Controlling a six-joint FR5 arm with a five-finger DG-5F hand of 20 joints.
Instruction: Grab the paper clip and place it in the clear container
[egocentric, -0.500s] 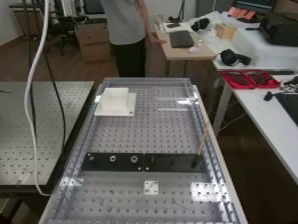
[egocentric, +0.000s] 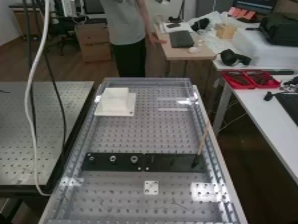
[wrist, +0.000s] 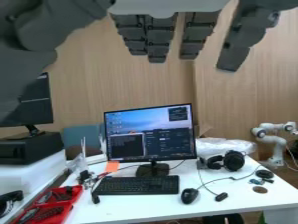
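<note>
Paper clip (egocentric: 178, 204): that is my best reading of a fine, dark, slanting line lying on the bench (egocentric: 126, 135) at its near end, though it is too small to be sure. The bench is a long board dotted with holes, with clear edging along its sides. Left of it in the high view is a metal table (egocentric: 43, 135), also full of holes; to the right is a white desk (egocentric: 256, 112), and beyond the far end a wooden desk (egocentric: 179, 52). The hand (wrist: 159, 40) is open in the wrist view, its fingers straight and apart, nothing between them, above and in front of the white desk. On that desk stand a lit monitor (wrist: 149, 145), a keyboard (wrist: 136, 185), headphones (wrist: 233, 161) and a mouse (wrist: 189, 195), with a red tray (wrist: 52, 210) beside them. Back on the bench, a black strip (egocentric: 120, 167) lies across it, with small rings on its left part and a thin stick (egocentric: 202, 140) slanting up at its right end. A white block (egocentric: 116, 102) sits near the far left corner. Between the strip and the line is a small white plate (egocentric: 151, 187). A bright patch to its right could be the clear container or glare; I cannot tell.
</note>
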